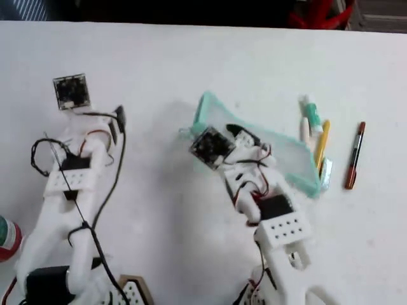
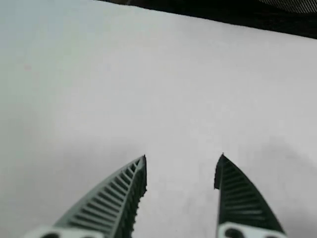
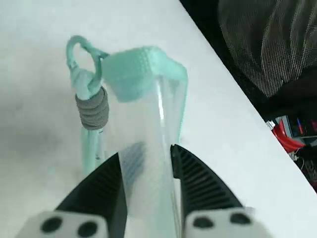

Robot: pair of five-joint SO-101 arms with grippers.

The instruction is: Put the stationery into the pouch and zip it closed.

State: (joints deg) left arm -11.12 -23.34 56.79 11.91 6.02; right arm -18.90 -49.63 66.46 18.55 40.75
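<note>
Pouch (image 1: 287, 151), mid-frame in the high view, looks light and floppy, best gripped near its stiffer teal edge; right gripper (image 3: 145, 154) pinches its translucent wall, left gripper (image 2: 182, 158) has fingers spread.

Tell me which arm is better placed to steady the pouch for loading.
Right, probably. The right gripper is shut on the pouch, so it can hold it in place. The left gripper hangs open above the table, apart from the pouch.
</note>
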